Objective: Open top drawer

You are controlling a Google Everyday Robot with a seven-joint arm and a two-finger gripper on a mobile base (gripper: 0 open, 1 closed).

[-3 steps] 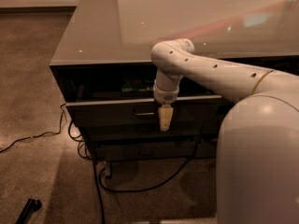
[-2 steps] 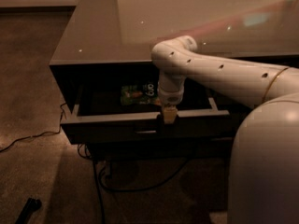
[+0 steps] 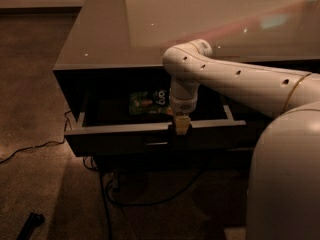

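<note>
The top drawer of the dark cabinet stands pulled out toward me. Its dark front faces me, and its grey side walls and dim inside show. A green snack packet lies at the back of the drawer. My gripper points straight down from the white arm and sits at the top edge of the drawer front, near its middle. A small metal pull shows on the front, just left of and below the gripper.
The glossy countertop overhangs the drawer. Black cables trail on the carpet under the cabinet and off to the left. A small black object lies on the floor at lower left. My white body fills the lower right.
The drawer has slid further out toward me, showing more of its inside and the green packet. The gripper has come along with the drawer front.
</note>
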